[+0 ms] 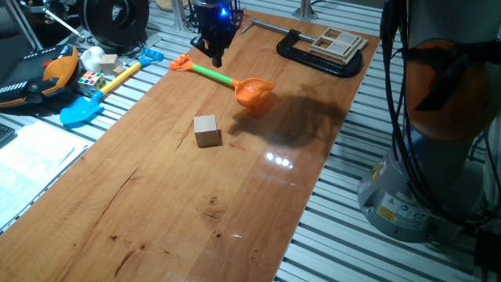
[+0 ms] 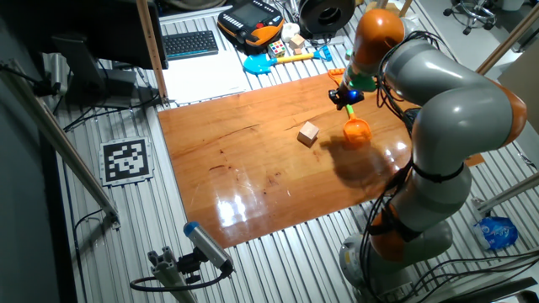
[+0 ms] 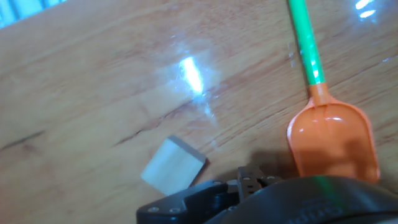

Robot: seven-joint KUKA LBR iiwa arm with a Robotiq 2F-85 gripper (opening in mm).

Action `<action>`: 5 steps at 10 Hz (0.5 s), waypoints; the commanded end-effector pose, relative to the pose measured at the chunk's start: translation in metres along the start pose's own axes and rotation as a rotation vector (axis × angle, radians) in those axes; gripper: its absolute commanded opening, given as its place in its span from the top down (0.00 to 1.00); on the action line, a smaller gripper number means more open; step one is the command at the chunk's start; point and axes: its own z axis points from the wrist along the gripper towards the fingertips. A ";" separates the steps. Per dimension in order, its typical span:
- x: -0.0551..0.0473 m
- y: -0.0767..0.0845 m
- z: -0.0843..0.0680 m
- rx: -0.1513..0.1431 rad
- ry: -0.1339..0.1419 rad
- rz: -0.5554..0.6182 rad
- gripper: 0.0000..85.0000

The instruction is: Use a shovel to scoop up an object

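1. Left of frame in one fixed view, the orange end piece (image 1: 181,63) of the toy shovel (image 1: 223,80) lies flat on the wooden table (image 1: 156,204), its green shaft (image 1: 213,75) running right to the orange scoop blade (image 1: 254,92). The gripper (image 1: 216,56) hangs well above the table between the wooden cube and the scoop blade — the fingers stand together.

2. The risk, on this evidence: a thin, round plastic shaft lying flat may roll or skid away if the fingers close off-centre, or pinch against the tabletop.

3. The light-brown wooden cube (image 1: 207,130) sits apart from the blade, on the near side of it. Should the shovel be gripped far back, the long lever could let the blade twist in the hold — and a light cube on slick, glossy wood would likely be pushed along rather than ride up onto the scoop.

4. Off the table's left edge lie a blue-bladed shovel (image 1: 106,88) and a multicoloured puzzle cube (image 1: 91,79); a black clamp (image 1: 317,56) sits at the far right corner.

5. In the other fixed view the arm (image 2: 455,126) bends over the table's right side, wrist pointing down at the table between the cube and the scoop blade.
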 end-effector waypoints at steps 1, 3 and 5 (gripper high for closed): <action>0.000 0.000 0.000 0.007 -0.002 -0.008 1.00; 0.000 0.000 0.000 0.017 -0.019 -0.021 1.00; 0.000 0.000 0.000 0.063 -0.029 -0.063 1.00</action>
